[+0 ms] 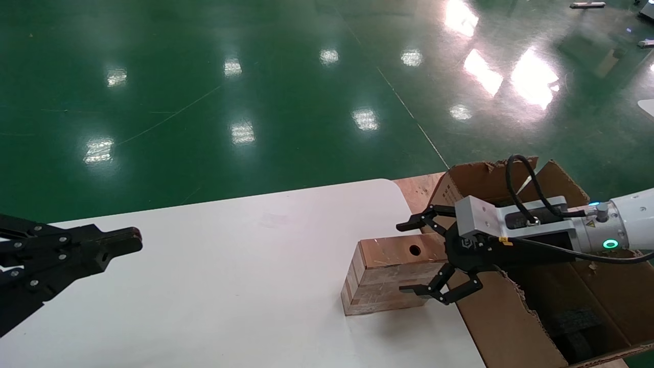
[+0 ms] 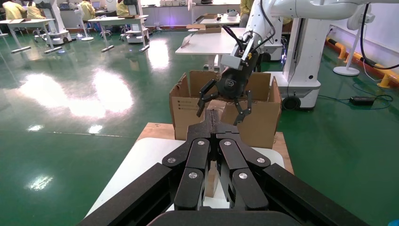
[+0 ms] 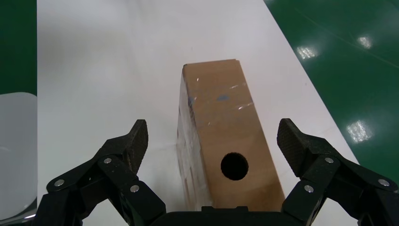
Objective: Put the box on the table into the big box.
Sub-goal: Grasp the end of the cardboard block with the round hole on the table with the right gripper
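— What is seen at the left side of the scene?

— The left gripper (image 1: 110,250), a black linked claw, is held over the near left part of the broad white table (image 1: 230,286), its fingers pressed together. Open white surface is left between it and the small oblong brown cardboard box (image 1: 386,276).

— And where is that box placed?

— It is set near the table's right edge, one round hole shown in its top face and shiny tape striping its sides. The right gripper (image 1: 426,255), black-fingered on a silver wrist, is positioned at the box's right end with its fingers spread wide, one on each long side, neither seen touching. In the right wrist view the box (image 3: 221,136) is framed between the two open fingers (image 3: 301,141).

— What lies at the far right?

— The big box (image 1: 503,317), a large brown corrugated carton with ragged torn flaps, is stood against the table's right edge on a wooden base; small print is borne on its side (image 2: 186,106), too small to be read. A glossy green floor (image 1: 204,92), streaked with lamp reflections, is spread beyond the table's rounded far corner.
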Controlling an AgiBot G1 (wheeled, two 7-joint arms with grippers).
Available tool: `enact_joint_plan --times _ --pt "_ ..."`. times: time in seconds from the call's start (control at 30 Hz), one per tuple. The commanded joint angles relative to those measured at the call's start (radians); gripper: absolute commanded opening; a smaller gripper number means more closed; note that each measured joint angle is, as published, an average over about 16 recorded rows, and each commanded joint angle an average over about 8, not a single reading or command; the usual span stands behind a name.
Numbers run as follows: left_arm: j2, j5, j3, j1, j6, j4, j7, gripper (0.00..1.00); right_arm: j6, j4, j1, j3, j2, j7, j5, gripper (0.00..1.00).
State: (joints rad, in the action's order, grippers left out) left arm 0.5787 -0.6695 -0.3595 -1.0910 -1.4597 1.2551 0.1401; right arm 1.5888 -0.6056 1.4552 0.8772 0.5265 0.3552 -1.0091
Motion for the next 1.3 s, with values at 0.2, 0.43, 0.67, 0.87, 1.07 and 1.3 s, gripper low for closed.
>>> enact_joint_plan --times 0.2,0.43,0.67,0.87,1.07,1.3 --pt "0.000 0.000 0.000 0.000 0.000 0.000 0.000 0.00 -0.002 0.037 0.026 0.052 0.008 0.023 0.014 1.00" --pt "0.000 0.000 0.000 0.000 0.000 0.000 0.000 0.00 -0.002 0.084 0.054 0.096 0.023 0.047 0.024 1.00" --pt "0.000 0.000 0.000 0.000 0.000 0.000 0.000 0.04 -0.001 0.115 0.076 0.137 0.033 0.065 0.039 1.00" --pt "0.000 0.000 0.000 0.000 0.000 0.000 0.000 0.79 -0.001 0.128 0.087 0.161 0.036 0.072 0.049 1.00" --pt "0.000 0.000 0.000 0.000 0.000 0.000 0.000 1.00 -0.001 0.130 0.090 0.165 0.037 0.072 0.052 0.45" --pt "0.000 0.000 0.000 0.000 0.000 0.000 0.000 1.00 -0.001 0.128 0.089 0.160 0.037 0.072 0.051 0.00"
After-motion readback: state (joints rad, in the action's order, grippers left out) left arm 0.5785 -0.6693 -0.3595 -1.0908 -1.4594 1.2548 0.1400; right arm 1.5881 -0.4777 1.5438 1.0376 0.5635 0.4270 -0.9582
